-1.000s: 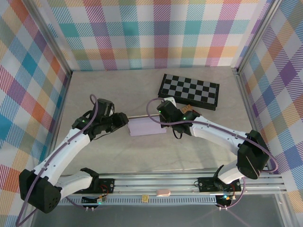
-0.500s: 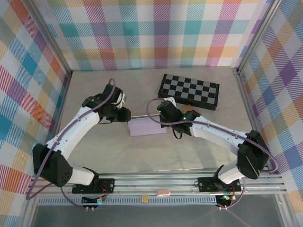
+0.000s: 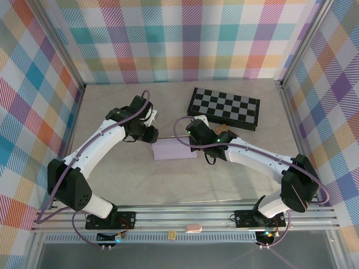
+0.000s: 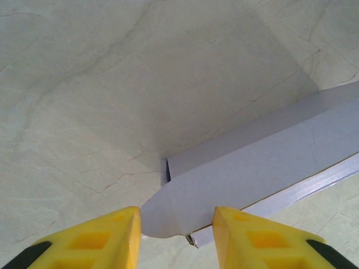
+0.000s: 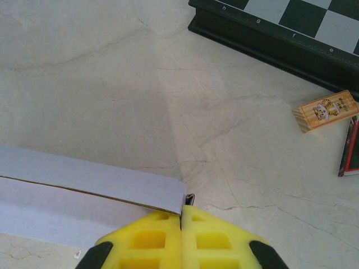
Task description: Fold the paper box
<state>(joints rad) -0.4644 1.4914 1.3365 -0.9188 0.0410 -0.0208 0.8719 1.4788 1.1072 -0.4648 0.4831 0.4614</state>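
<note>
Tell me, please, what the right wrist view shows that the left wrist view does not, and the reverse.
Right wrist, not left wrist: the checkerboard edge, a small wooden block with a tiger picture, and the right tool, shut at a corner of the paper box. Left wrist, not right wrist: the left tool, open, with the box's rounded flap between its fingers. Both: the lavender paper box lying on the pale marbled table.

Reaches up from lower left with the left arm [image 3: 95, 148], left gripper [image 4: 176, 224] parted near mid-frame; stretches in from lower right with the right arm [image 3: 258, 158], right gripper [image 5: 180, 221] pinched tight just opposite.
</note>
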